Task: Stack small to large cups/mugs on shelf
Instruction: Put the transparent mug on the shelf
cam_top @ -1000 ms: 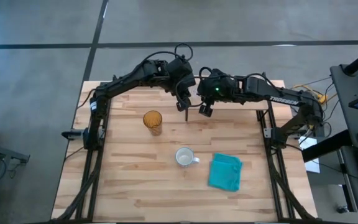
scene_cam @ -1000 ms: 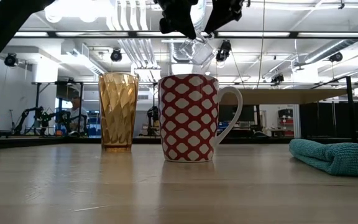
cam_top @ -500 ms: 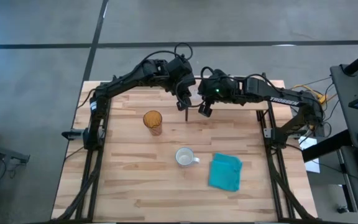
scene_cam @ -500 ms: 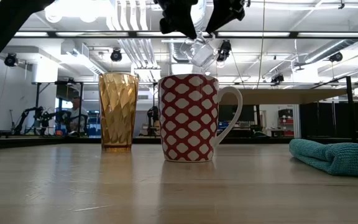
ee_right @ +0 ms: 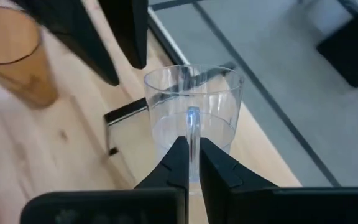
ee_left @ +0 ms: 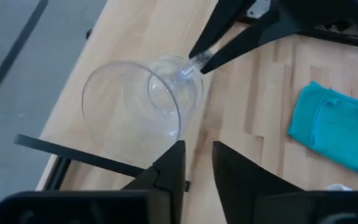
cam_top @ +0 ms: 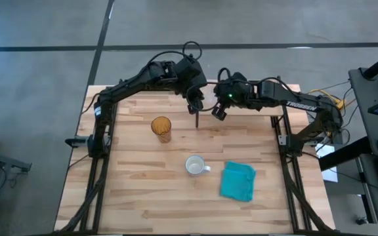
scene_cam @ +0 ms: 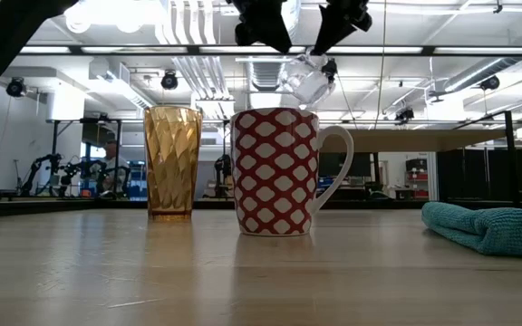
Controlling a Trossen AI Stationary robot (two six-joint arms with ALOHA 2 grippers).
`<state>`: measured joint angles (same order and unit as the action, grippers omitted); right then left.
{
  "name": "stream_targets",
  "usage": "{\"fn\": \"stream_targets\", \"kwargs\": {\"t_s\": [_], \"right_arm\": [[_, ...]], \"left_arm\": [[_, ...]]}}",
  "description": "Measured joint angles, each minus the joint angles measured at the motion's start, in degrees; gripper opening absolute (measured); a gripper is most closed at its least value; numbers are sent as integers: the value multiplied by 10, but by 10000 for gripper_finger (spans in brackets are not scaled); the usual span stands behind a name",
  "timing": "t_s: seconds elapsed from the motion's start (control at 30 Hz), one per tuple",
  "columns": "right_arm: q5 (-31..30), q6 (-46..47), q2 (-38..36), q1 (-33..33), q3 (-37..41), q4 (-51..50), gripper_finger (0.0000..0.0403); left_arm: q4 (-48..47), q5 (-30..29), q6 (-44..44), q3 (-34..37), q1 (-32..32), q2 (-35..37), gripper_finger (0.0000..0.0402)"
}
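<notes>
A tiny clear glass cup (ee_right: 191,118) hangs in the air over the table's far middle, held by my right gripper (cam_top: 218,113). It also shows in the low view (scene_cam: 304,81). My left gripper (cam_top: 195,106) is just left of the cup, its fingers (ee_left: 173,165) a little apart and empty. The amber tumbler (cam_top: 161,128) and a red-and-white patterned handled mug (cam_top: 194,165) stand upright on the table. The shelf board (scene_cam: 429,140) shows at the right of the low view. My right gripper pinches a narrow clear part on the cup's side (ee_right: 192,134) between its two fingers. The fingers come from the table's right, slanting down; the left wrist view shows their tips (ee_left: 201,59) meeting at the cup's lower end. The cup is lifted clear and tilted.
A teal cloth (cam_top: 238,180) lies bunched right of the mug toward the table's near right. Black frame posts (cam_top: 282,134) stand at both table sides. There is bare wood (cam_top: 143,196) at the table's near left.
My right gripper has moved a little toward the table's right with the clear cup, away from my left gripper. The cup has tipped slightly and stays clear of the table.
</notes>
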<state>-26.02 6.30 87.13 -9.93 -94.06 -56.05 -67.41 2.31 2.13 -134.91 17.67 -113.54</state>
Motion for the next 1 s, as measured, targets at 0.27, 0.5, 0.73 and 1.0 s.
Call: {"fn": "stream_targets", "kwargs": {"t_s": [0.27, 0.5, 0.73, 1.0], "right_arm": [[-26, 76, -1, -7, 27, 55, 11], [-27, 108, -16, -6, 80, 137, 11], [-42, 171, -64, -6, 192, 191, 11], [-68, 161, -124, -6, 347, 431, 11]], "left_arm": [[12, -60, -2, 0, 0, 8, 104], [3, -106, -2, 0, 0, 31, 105], [7, -107, -2, 0, 0, 76, 105], [12, -108, -2, 1, 0, 121, 105]]}}
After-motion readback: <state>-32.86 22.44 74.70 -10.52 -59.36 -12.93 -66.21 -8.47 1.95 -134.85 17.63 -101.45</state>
